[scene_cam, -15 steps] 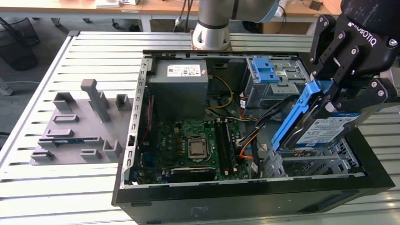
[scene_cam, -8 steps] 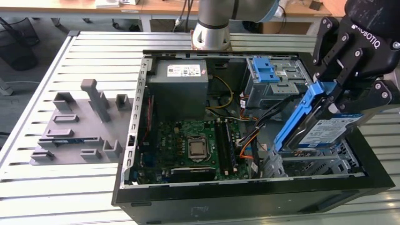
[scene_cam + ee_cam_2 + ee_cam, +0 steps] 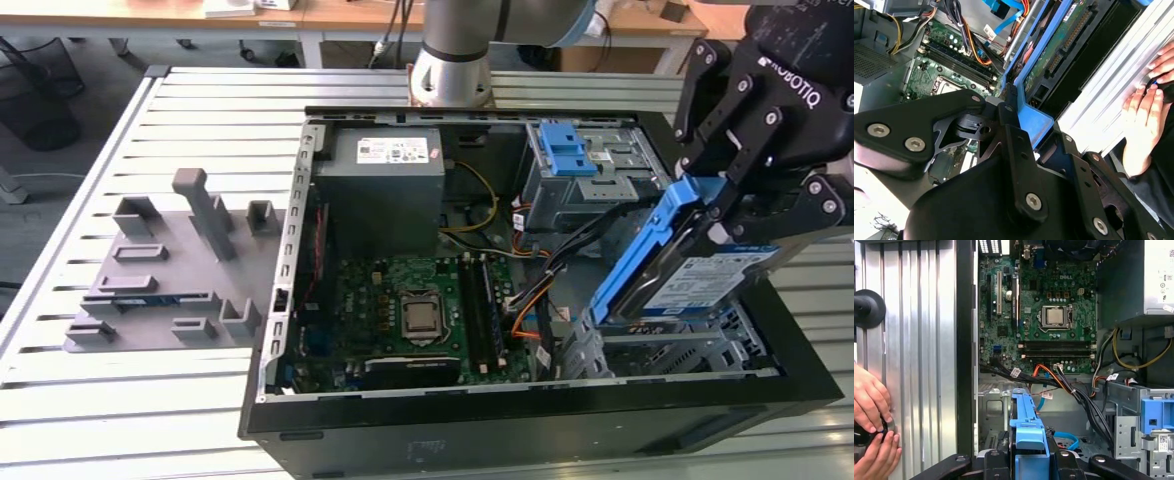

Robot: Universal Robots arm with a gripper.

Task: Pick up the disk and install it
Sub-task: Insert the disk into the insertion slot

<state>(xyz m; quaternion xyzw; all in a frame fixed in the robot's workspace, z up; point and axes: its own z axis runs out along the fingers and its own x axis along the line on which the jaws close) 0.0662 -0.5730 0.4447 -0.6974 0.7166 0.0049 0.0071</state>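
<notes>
In the exterior view, the gripper [image 3: 721, 215] pinches the disk [image 3: 687, 275]. The disk is steeply tilted, its long axis slanting down to the drive bay [image 3: 667, 350] just below. In the second wrist view, the jaws clamp the disk's blue carrier [image 3: 1036, 120] above that bay. In the first wrist view, the disk [image 3: 1029, 425] points away from the gripper [image 3: 1029, 462], over the bay.
</notes>
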